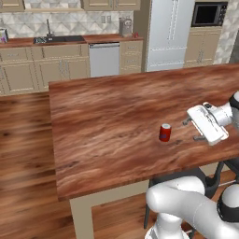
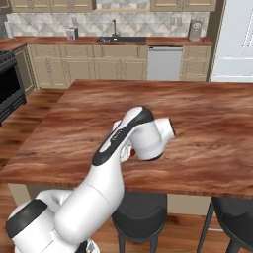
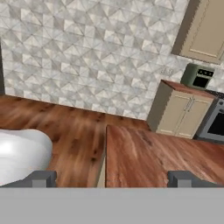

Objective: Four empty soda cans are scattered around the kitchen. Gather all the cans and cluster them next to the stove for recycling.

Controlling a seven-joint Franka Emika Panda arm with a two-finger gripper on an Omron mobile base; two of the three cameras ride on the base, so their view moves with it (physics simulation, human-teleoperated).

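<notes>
A small red cylindrical soda can with a silver top [image 1: 165, 132] stands upright on the wide reddish-brown wooden island countertop [image 1: 107, 121], toward the near edge in the left base view. In the right base view a sliver of the same red can [image 2: 132, 152] peeks out from behind the white arm at about 7 o'clock of the arm's big wrist joint.

At 3 o'clock of the can in the left base view, near it but apart, hangs the white two-finger gripper [image 1: 193, 129], turned on its side with its dark fingertips [image 1: 186, 121] pointing toward the can. The jaws stand spread wide and nothing sits between them. In the hand view the two small dark fingertips [image 3: 41, 178] rise far apart at the bottom, with bare wood floor and the island corner between them.

The black stove front [image 2: 10, 91] shows at 9 o'clock of the right base view, well apart from the can.

Farther out, at 12 o'clock in the left base view, a back counter carries a black sink with a tall faucet [image 1: 58, 39]; a steel dishwasher [image 1: 104, 59] sits below it, and a pale refrigerator [image 1: 169, 32] and a black microwave [image 1: 209, 14] stand toward 1 o'clock. Dark round stools [image 2: 141, 212] stand under the island's near edge in the right base view.
</notes>
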